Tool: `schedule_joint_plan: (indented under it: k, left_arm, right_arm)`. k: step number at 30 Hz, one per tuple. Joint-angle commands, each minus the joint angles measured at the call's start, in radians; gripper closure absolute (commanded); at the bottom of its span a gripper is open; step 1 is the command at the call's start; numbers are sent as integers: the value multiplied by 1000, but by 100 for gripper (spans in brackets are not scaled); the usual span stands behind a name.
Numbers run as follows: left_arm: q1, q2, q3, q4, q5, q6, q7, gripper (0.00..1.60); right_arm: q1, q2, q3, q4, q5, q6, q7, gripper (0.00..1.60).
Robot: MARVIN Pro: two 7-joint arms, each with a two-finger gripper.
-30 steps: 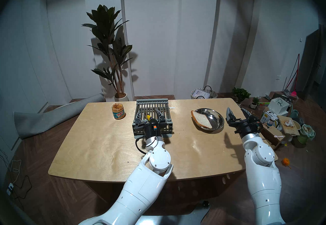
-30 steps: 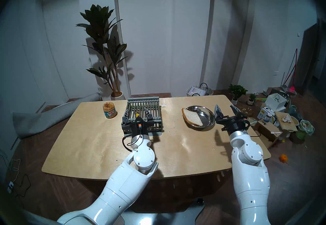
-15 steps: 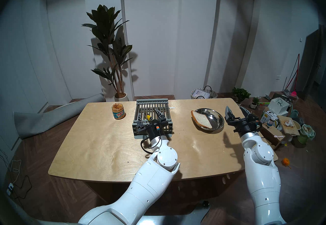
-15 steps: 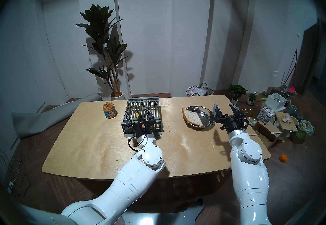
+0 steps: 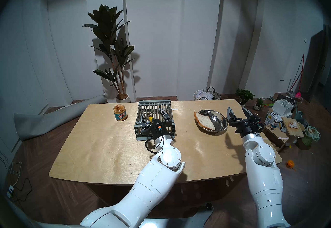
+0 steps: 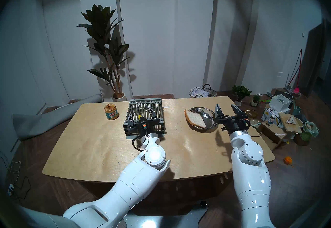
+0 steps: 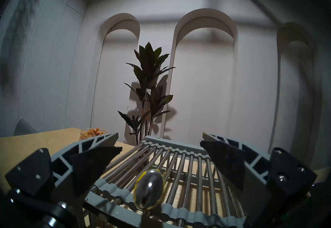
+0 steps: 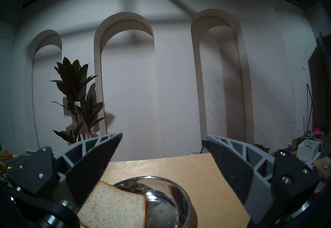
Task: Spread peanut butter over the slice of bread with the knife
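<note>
Knife [image 7: 149, 189]: lower centre on the rack [image 7: 186, 166], handle end facing you for pickup. Your left hand [image 7: 161, 143] is spread around it; your right hand [image 8: 162, 144], also spread, waits to the right of the slice of bread [image 8: 114, 208].

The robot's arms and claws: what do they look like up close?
Both arms wear glossy white shells with round joint caps and a silver ring at each wrist. The left gripper and right gripper are black, with two pointed grey lattice fingers faced in dark pads. A black cable loops at the left wrist, beside a small orange-and-teal tag.
</note>
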Motion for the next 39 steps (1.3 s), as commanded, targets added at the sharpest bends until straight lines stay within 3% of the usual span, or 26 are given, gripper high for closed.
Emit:
schedule_joint_plan:
  k: [1,30,39]
  left_arm:
    - [-10,8,7,0,-12,-1,-31,0]
    - [-47,39,6,46,-63,-38,-89,2]
    - [-42,55,2,35,-73,-43,-108,24]
  right_arm:
    - [15,0,1,-16,1,-16,-2,0]
    - [-6,-12,-25,-53,-30,-19,-45,0]
    - [-16,-21,-34,-72,-44,-19,-63,0]
